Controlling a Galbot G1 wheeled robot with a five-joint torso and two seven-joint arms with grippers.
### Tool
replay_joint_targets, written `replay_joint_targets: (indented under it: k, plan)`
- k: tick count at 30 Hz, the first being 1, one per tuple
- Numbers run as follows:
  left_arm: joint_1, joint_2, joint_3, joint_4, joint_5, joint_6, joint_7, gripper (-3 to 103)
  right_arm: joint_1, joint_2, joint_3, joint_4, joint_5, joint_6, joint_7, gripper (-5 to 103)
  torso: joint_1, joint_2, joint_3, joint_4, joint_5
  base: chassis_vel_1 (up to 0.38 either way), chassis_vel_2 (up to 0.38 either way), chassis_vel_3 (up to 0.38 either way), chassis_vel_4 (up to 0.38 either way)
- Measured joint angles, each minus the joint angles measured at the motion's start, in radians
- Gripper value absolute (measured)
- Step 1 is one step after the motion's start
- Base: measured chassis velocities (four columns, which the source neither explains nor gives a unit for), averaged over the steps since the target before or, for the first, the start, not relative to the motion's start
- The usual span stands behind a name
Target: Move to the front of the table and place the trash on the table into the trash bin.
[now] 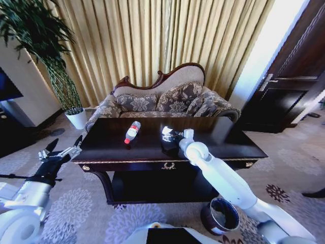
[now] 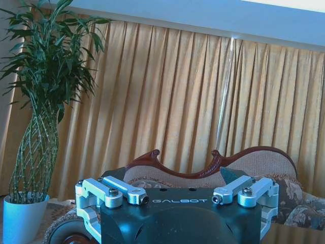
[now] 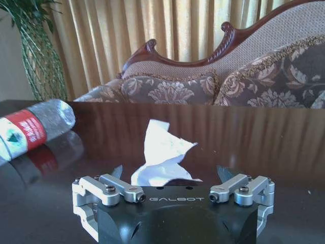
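Observation:
The dark glossy table (image 1: 218, 137) stands right in front of me. On it lies a clear plastic bottle (image 1: 132, 132) with a red label and red cap, on its side left of centre. Crumpled white paper (image 1: 169, 134) rests near the middle. My right gripper (image 1: 175, 135) reaches over the table's front edge and stands open, its fingers on either side of the paper (image 3: 161, 152), low over the tabletop. The bottle (image 3: 33, 129) lies off to one side. My left gripper (image 1: 65, 147) hangs open beside the table's left end, holding nothing. The round dark trash bin (image 1: 221, 216) stands on the carpet at lower right.
A floral sofa (image 1: 162, 101) sits behind the table, with curtains beyond. A potted plant in a white pot (image 1: 77, 118) stands at the back left. A dark wooden door (image 1: 289, 86) is at the right. Patterned carpet lies around the table.

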Motion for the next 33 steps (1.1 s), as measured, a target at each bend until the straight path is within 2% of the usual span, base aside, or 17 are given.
replay_joint_targets:
  k: [5,6,9,12,14,15,16,18,19,22,25,29,31,33]
  plan:
    - [0.007,-0.005,-0.009,0.000,-0.002,-0.003,0.001,100,0.008,0.011,-0.004,-0.019,-0.009,0.001,-0.002,102,0.000,0.000,0.000,0.0001,0.0000,0.000,0.000,0.000,0.000]
    - [0.008,-0.005,-0.010,0.000,-0.002,-0.004,0.002,100,0.012,0.012,-0.006,-0.022,-0.011,0.001,-0.001,98,0.000,0.000,0.000,0.0000,0.0000,0.000,0.000,0.000,0.000]
    - [0.007,-0.005,-0.010,0.000,-0.003,-0.005,0.002,100,0.020,0.013,-0.008,-0.027,-0.014,0.002,-0.001,94,0.000,0.000,0.000,0.0001,0.0000,0.000,0.000,0.000,0.000]
    - [-0.001,-0.001,-0.007,0.000,-0.003,-0.005,0.003,100,0.027,0.011,-0.013,-0.030,-0.016,0.002,-0.001,78,0.000,0.000,0.000,0.0000,0.0000,0.000,0.000,0.000,0.000]
    - [-0.001,-0.001,-0.007,0.000,-0.003,-0.005,0.003,100,0.027,0.011,-0.013,-0.030,-0.016,0.002,-0.001,78,0.000,0.000,0.000,0.0000,0.0000,0.000,0.000,0.000,0.000]
    - [-0.003,0.000,-0.006,0.000,-0.004,-0.005,0.003,100,0.027,0.009,-0.014,-0.030,-0.017,0.002,-0.001,66,0.000,0.000,0.000,0.0000,0.0000,0.000,0.000,0.000,0.000]
    - [-0.003,0.000,-0.006,0.000,-0.004,-0.005,0.003,100,0.026,0.009,-0.014,-0.030,-0.019,0.003,-0.001,66,0.000,0.000,0.000,0.0000,-0.0001,0.000,0.000,0.000,0.000]
    - [-0.003,0.001,-0.007,0.001,-0.004,-0.007,0.003,100,0.022,0.006,-0.014,-0.029,-0.023,0.003,0.000,56,0.000,0.000,0.000,0.0000,0.0000,0.000,0.000,0.000,0.000]
    - [-0.003,0.001,-0.007,0.001,-0.004,-0.007,0.003,100,0.022,0.006,-0.014,-0.029,-0.023,0.003,0.000,56,0.000,0.000,0.000,0.0000,0.0000,0.000,0.000,0.000,0.000]
    - [-0.002,0.002,-0.008,0.001,-0.004,-0.011,0.003,100,0.018,0.000,-0.014,-0.022,-0.025,0.004,0.001,40,0.000,0.000,0.000,0.0000,0.0000,0.000,0.000,0.000,0.000]
    - [-0.002,0.003,-0.008,0.001,-0.005,-0.012,0.003,100,0.017,-0.003,-0.014,-0.018,-0.025,0.005,0.001,34,0.000,0.000,0.000,0.0000,0.0000,0.000,0.000,0.000,0.000]
    - [-0.002,0.003,-0.008,0.001,-0.005,-0.014,0.003,100,0.014,-0.010,-0.012,-0.011,-0.025,0.005,0.002,13,0.000,0.000,0.000,0.0000,0.0000,0.000,0.000,0.000,0.000]
    - [-0.002,0.002,-0.007,0.001,-0.005,-0.015,0.004,100,0.012,-0.012,-0.011,-0.009,-0.025,0.005,0.002,13,0.000,0.000,0.000,0.0000,0.0000,0.000,0.000,0.000,0.000]
    - [-0.001,0.001,-0.007,0.001,-0.005,-0.016,0.004,100,0.005,-0.017,-0.008,-0.003,-0.025,0.006,0.003,3,0.000,0.000,0.000,0.0000,0.0000,0.000,0.000,0.000,0.000]
